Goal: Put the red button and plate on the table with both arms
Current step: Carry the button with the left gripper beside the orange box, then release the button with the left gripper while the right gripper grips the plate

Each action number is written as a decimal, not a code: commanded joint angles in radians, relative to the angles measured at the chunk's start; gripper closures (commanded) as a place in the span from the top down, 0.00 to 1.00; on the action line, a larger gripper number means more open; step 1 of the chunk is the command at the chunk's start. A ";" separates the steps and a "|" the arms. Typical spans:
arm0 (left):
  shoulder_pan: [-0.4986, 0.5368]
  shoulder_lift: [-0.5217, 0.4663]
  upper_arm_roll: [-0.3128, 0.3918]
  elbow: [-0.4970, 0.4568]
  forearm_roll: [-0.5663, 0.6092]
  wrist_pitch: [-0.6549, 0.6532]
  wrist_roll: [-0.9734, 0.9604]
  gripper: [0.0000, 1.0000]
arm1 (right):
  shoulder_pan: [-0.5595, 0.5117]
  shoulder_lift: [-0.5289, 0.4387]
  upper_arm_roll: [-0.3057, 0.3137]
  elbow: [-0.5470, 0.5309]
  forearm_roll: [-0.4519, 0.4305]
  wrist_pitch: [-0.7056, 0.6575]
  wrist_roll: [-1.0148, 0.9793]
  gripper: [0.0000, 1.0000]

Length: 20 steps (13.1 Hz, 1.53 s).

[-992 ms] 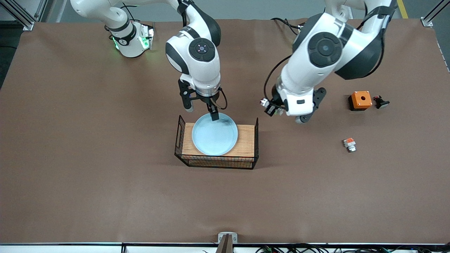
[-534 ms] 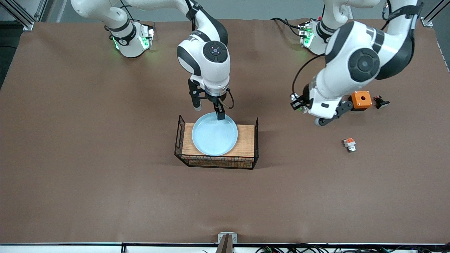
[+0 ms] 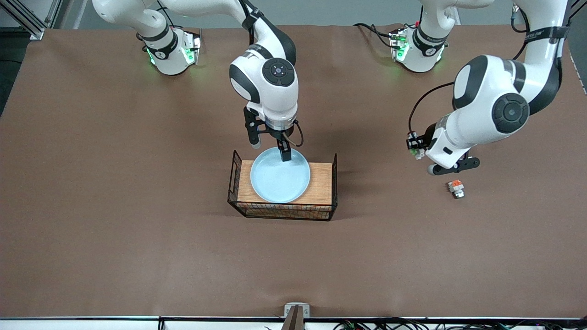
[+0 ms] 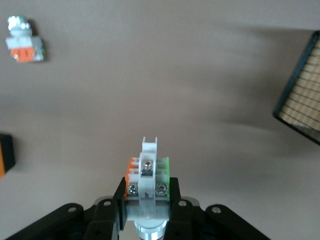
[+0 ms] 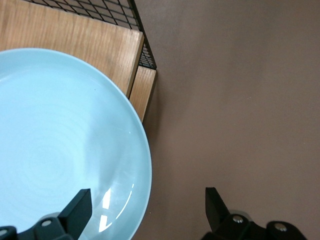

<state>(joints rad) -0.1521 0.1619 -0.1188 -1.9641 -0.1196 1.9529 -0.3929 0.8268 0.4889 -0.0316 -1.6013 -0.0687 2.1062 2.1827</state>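
Note:
The pale-blue plate (image 3: pixel 280 178) (image 5: pixel 60 145) lies on a small wooden-topped wire rack (image 3: pixel 321 183). My right gripper (image 3: pixel 270 149) (image 5: pixel 146 202) is open and straddles the plate's rim on the side toward the robots' bases. One finger (image 5: pixel 77 207) is over the plate's inside and the other is outside it. My left gripper (image 3: pixel 414 145) (image 4: pixel 148 200) is shut on the red button (image 4: pixel 148 175) (image 3: pixel 416 149). It hangs over the brown table (image 3: pixel 137 229) near a similar small part.
A similar small part with an orange-red block (image 3: pixel 456 188) (image 4: pixel 24 42) lies on the table toward the left arm's end. The left wrist view catches a corner of the rack (image 4: pixel 300 105) and the edge of an orange box (image 4: pixel 2 159).
My left arm has carried the button away from the rack toward the left arm's end of the table, and now hides the orange box. My right gripper shifted slightly at the plate's rim.

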 commanded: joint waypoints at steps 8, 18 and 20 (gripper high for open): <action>0.042 0.215 -0.002 -0.055 0.158 0.282 0.127 0.17 | 0.002 0.037 0.007 0.024 -0.013 -0.003 0.023 0.93; 0.091 0.352 0.001 -0.035 0.161 0.413 0.240 0.16 | -0.014 0.037 0.007 0.052 -0.008 -0.002 0.002 0.07; 0.095 0.367 0.001 -0.026 0.163 0.414 0.240 0.17 | -0.015 0.037 0.007 0.067 -0.003 -0.005 0.002 0.01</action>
<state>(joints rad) -0.0639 0.5076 -0.1175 -2.0144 0.0190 2.3597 -0.1592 0.8234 0.5128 -0.0346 -1.5607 -0.0684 2.1089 2.1849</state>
